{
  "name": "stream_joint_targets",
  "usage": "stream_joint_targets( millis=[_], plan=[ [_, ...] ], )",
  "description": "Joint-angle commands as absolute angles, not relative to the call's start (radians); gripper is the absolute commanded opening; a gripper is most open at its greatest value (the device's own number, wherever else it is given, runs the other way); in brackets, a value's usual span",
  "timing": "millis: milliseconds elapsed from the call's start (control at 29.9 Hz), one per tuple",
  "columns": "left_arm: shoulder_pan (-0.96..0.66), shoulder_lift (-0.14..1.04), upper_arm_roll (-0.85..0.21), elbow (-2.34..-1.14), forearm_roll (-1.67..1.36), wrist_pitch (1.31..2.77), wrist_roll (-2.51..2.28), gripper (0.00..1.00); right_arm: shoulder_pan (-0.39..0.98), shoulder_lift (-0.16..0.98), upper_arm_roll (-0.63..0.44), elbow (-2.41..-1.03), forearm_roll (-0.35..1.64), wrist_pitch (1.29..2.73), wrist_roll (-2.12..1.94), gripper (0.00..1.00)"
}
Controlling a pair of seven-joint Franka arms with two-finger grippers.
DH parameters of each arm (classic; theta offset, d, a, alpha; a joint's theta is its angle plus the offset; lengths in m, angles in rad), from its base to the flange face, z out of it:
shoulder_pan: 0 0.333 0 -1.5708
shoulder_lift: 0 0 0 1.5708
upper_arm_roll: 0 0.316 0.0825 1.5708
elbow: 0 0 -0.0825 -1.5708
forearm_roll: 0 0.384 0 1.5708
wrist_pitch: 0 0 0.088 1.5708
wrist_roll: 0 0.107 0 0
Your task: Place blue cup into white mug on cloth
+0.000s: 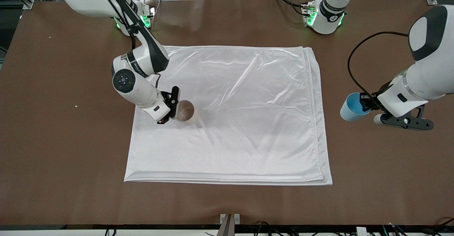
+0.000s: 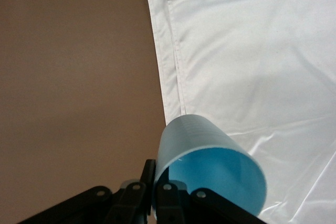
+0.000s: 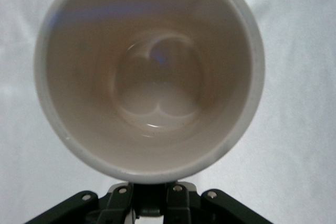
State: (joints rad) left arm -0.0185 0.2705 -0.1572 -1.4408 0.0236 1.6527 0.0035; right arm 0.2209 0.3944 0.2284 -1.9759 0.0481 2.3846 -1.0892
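The white mug (image 1: 186, 112) is upright at the cloth's (image 1: 248, 104) right-arm end; I cannot tell whether it rests on the cloth or hangs just above it. My right gripper (image 1: 172, 103) is shut on its dark handle. The right wrist view looks into the mug's pale inside (image 3: 147, 77), with the right gripper (image 3: 152, 195) at the handle and the cloth (image 3: 299, 129) around it. My left gripper (image 1: 367, 104) is shut on the rim of the blue cup (image 1: 353, 107) and holds it tilted over bare table beside the cloth's left-arm edge. The left wrist view shows the blue cup (image 2: 210, 156), the left gripper (image 2: 157, 190) and the cloth (image 2: 252, 51).
The brown table (image 1: 64, 140) surrounds the cloth on all sides. The arm bases stand along the table's edge farthest from the front camera. A small metal bracket (image 1: 230, 219) sits at the table's nearest edge.
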Motion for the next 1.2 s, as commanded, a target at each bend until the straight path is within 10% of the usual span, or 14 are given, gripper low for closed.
stream_joint_targets(
  millis=[0,1169],
  plan=[
    [-0.02,0.27,-0.16,-1.43,0.032,1.652,-0.002,0.0,0.29,0.382,0.222,-1.98,0.02,2.379,-0.97,0.0],
    [-0.02,0.27,-0.16,-1.43,0.031,1.652,-0.002,0.0,0.462,0.489,0.212,-1.983,-0.106,2.537,-0.667,0.03]
  ],
)
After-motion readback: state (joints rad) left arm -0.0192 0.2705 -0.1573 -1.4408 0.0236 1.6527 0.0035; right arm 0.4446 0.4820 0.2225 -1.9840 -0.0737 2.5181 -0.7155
